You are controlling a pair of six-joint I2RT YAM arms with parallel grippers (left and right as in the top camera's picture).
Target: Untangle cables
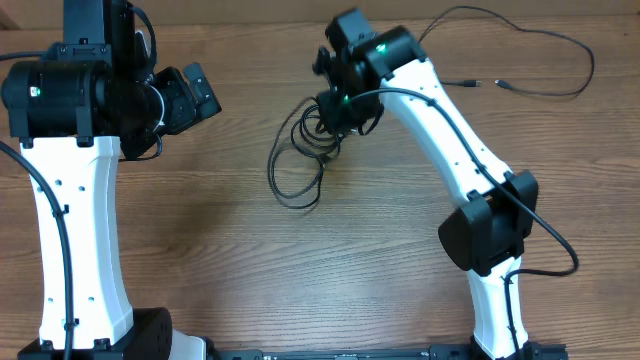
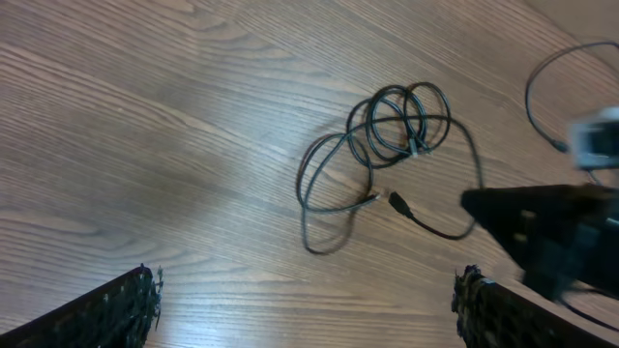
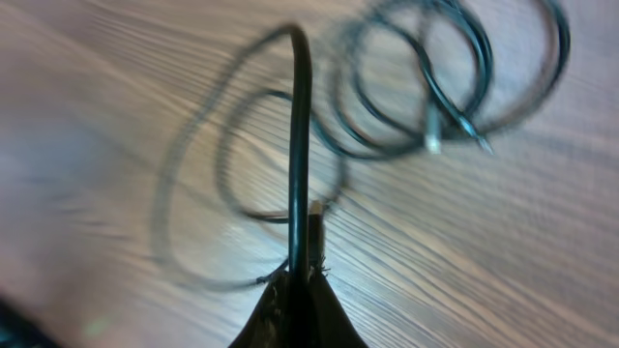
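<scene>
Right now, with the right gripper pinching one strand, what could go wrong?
1. The right gripper holds a single strand right at its fingertips, so the strand may slip out.
2. The left gripper is open and off the bundle, so a pull may drag or tighten the tangle instead of freeing it.

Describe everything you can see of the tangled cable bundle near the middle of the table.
The cable bundle is thin, black, flexible cord that looks rubber-coated. It is wound into several overlapping loops, with a bigger loose loop beside them. Small plug ends show among the loops, some of them silvery. The bundle lies mostly flat on the wooden table. The right gripper is shut on one strand, which runs from its tips into the coils.
</scene>
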